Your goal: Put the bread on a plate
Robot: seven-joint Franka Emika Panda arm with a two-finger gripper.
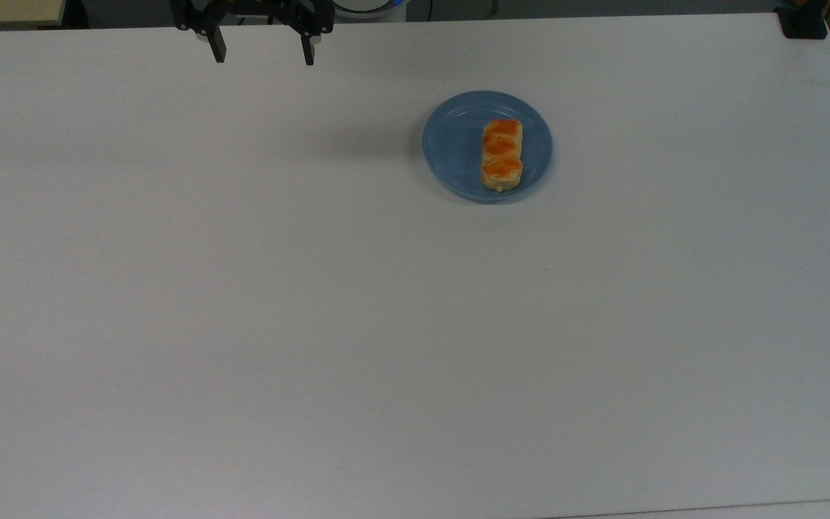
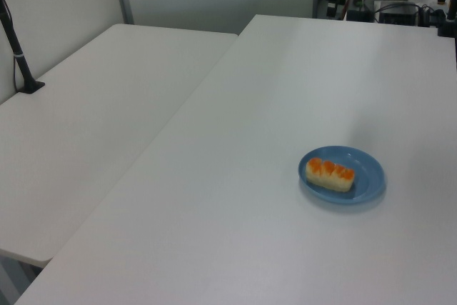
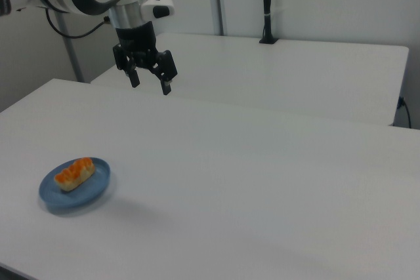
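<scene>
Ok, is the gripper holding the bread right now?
No, the gripper hangs open and empty above the table, while the bread lies on the plate.

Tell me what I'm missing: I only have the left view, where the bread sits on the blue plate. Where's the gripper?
Observer: In the right view the gripper hangs in the air, well above the table and far from the plate.
Operator: Is it carrying anything?
Observer: No. In the top view its fingers stand apart with bare table between them.
Operator: Is the bread fully on the plate?
Observer: Yes. In the top view the bread lies wholly inside the plate's rim, slightly toward the top view's right of centre.
</scene>
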